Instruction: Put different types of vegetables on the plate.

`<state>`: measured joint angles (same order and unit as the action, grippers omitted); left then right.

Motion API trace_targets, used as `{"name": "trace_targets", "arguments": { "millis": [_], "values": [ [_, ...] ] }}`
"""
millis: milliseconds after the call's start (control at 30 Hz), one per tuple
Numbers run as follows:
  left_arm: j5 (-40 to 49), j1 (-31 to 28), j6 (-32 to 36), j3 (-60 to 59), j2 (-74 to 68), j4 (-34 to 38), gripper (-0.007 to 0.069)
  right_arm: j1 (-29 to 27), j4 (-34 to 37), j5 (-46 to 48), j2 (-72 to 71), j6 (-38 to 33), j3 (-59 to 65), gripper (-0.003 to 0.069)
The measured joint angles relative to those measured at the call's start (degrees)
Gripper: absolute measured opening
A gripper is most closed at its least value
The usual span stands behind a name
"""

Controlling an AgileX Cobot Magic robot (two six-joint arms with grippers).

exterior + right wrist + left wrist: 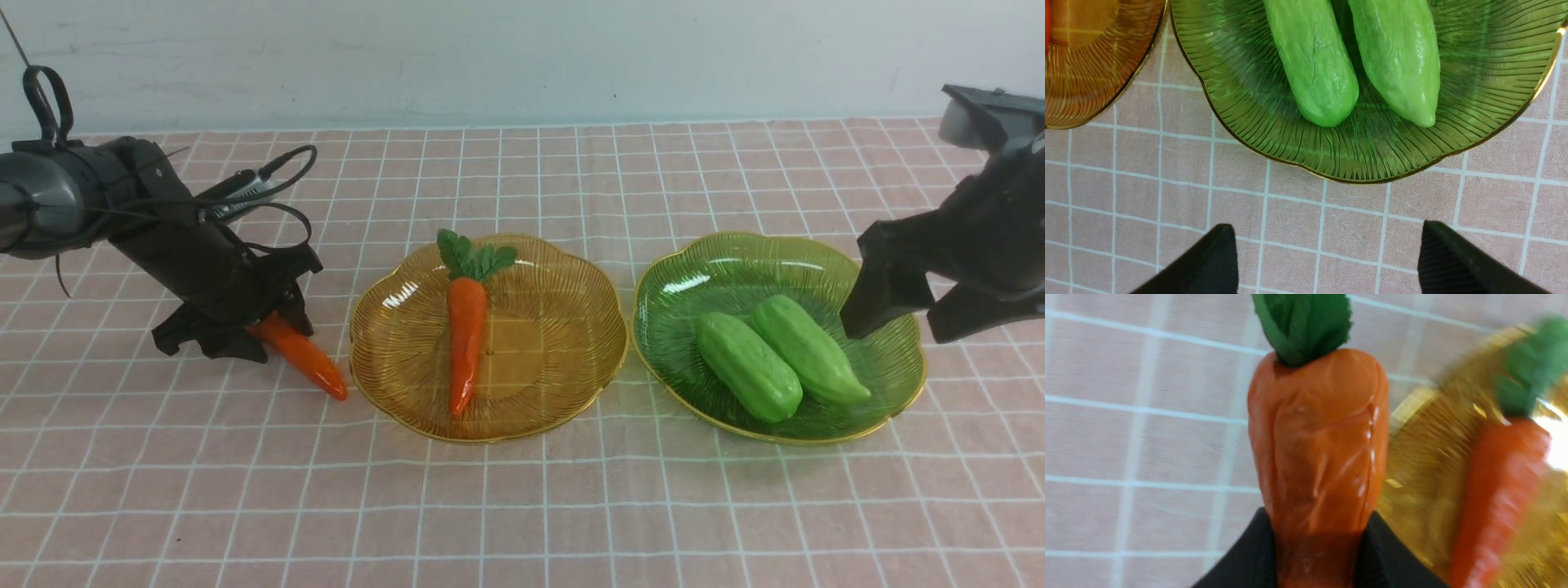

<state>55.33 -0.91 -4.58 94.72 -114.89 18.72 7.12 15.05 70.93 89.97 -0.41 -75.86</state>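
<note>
Pale grid lines cross a pinkish tabletop (522,506), with a whitish wall (522,65) at the far side. On the left, just beside the amber plate (555,359), an orange toy carrot (302,355) lies between the fingers of the left gripper (273,331), which pinch it. Another carrot (467,335) rests on that plate. Right of it, two light-green gourds (749,366) (808,347) share the green plate (882,359); the right gripper (894,322) hovers near, spread.
</note>
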Motion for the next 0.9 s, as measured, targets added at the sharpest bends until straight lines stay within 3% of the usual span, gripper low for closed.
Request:
{"name": "trace_targets", "arguments": {
  "millis": [233, 367, 533, 633, 733, 900],
  "values": [
    [3.9, 9.5, 2.1, 2.5, 0.1, -2.9, 0.0201, 0.0, 0.0, -0.6, 0.0, -1.0, 0.0, 0.0535],
    [2.5, 14.5, 2.3, 2.5, 0.1, -6.7, 0.0225, 0.0, -0.6, -0.4, 0.0, -2.8, 0.0, 0.0488],
    [-2.3, 18.5, 2.4, 2.5, 0.1, -13.3, 0.0270, 0.0, -1.3, -0.3, -0.6, -4.9, 0.0, 0.0333],
    [-3.7, 18.9, 2.4, 2.5, 0.1, -14.1, 0.0298, 0.0, -1.5, -0.3, -2.9, -5.3, 0.1, 0.0186],
    [-3.8, 18.9, 2.1, 2.5, 0.1, -14.5, 0.0334, 0.0, -1.5, -0.1, -6.0, -5.3, 0.1, 0.0087],
    [-3.8, 18.9, 1.7, 2.5, 0.1, -14.9, 0.0368, 0.0, -1.5, 0.3, -15.8, -5.3, 0.1, -0.0004]
  ]
}}
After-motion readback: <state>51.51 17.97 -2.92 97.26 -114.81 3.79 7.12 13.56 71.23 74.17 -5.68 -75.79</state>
